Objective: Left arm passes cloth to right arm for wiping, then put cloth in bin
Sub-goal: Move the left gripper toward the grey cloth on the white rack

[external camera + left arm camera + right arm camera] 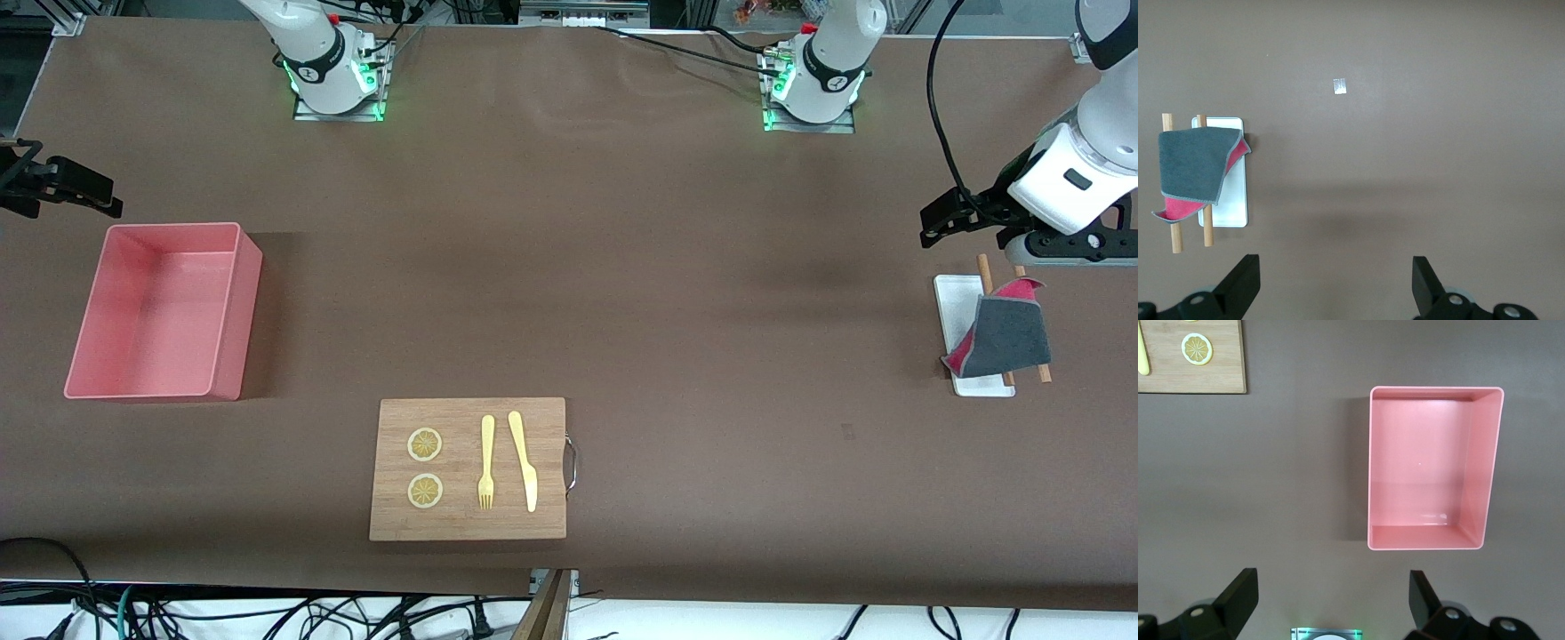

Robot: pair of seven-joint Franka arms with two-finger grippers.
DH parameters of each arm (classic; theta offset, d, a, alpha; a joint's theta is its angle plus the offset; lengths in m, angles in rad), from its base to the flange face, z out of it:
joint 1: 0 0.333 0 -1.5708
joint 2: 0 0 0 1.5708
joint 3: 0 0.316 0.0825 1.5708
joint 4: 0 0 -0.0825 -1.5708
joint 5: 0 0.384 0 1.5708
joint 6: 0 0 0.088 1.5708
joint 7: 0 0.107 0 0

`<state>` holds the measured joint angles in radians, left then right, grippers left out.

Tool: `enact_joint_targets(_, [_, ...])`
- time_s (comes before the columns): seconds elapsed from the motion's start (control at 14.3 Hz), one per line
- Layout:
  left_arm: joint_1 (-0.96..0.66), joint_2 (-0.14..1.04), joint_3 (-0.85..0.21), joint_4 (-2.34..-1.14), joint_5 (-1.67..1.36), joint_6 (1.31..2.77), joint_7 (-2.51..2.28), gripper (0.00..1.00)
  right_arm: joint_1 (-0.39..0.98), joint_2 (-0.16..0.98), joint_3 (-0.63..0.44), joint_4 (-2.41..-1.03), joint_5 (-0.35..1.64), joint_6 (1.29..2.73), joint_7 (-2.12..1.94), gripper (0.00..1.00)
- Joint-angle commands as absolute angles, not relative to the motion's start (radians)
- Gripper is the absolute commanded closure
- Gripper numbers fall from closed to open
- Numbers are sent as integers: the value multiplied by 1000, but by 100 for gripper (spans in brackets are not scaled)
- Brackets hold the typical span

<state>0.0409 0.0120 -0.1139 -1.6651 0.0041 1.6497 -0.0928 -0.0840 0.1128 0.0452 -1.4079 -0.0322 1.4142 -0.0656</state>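
The dark grey cloth (1006, 336) with its magenta-red underside drapes over two wooden rods (986, 271) that lie across a small white tray (953, 307) at the left arm's end of the table. My left gripper (935, 224) hangs open and empty over bare table beside that tray. In the left wrist view the cloth (1190, 165) lies well off to one side of the open gripper (1336, 287). The pink bin (178, 228) stands empty at the right arm's end. My right gripper (100, 197) hovers open beside it; in its wrist view the gripper (1333, 603) sits apart from the bin (1435, 389).
A wooden cutting board (468, 524) with a metal handle lies nearer the front camera, mid-table. It carries two lemon slices (424, 444), a yellow fork (486, 462) and a yellow knife (524, 460). Brown paper covers the table. Both arm bases stand along the edge farthest from the camera.
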Motion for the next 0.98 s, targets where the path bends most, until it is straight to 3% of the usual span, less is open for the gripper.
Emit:
enact_joint_targets(0.0, [34,23,-106,-1635,-5,1628,-83,0,-87,114,43,-1401,-23,1413,-87,0])
enact_joint_targets(0.91, [32,37,-106,-1634,0,1626,-77,0,-87,114,43,-1399,-21,1414,-83,0])
